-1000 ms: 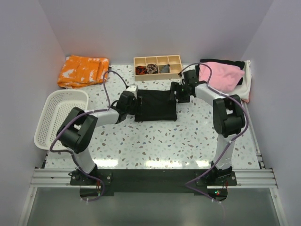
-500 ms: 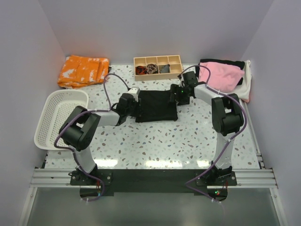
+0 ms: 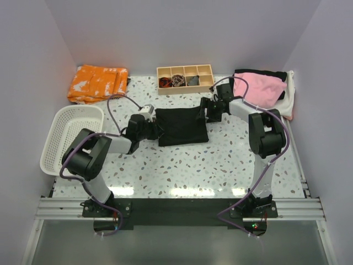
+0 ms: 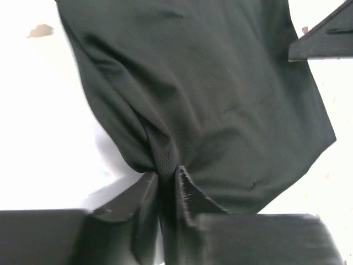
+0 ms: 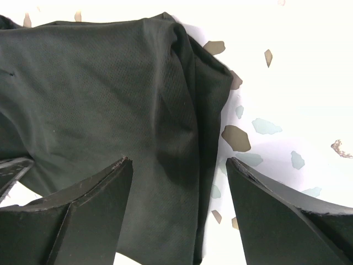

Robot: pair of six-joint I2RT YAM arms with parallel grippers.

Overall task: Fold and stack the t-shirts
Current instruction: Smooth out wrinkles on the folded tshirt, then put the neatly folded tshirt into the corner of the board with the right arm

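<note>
Jaws of two table-mounted robot arms are sitting at opposite edges of a black t-shirt [image 3: 181, 126], which is lying folded into a rough rectangle near the middle of the speckled table [image 3: 182, 165]. The left jaws, at the end of the left arm [image 3: 118, 142], are pressing almost together on a bunched ridge of the shirt's left edge. In the left wrist view the dark cloth is puckering into folds that are fanning out from the pinch. The right jaws, on the right arm [image 3: 242, 110], are standing wide apart and holding nothing. They are straddling the shirt's right edge, one finger over the black cloth and the other over bare table. Whether their tips are touching the surface cannot be told.

In the far right corner, a pink t-shirt [image 3: 259, 88] is lying on top of a second black t-shirt [image 3: 256, 72], with a white t-shirt [image 3: 290, 96] lying just beside them at the table's edge. An orange patterned cloth [image 3: 96, 83] is sitting in the far left corner. A divided wooden tray [image 3: 185, 91] holding small dark bundles is standing along the back between the two piles. A white basket [image 3: 66, 138] is resting at the left side of the table, beside the left arm.
</note>
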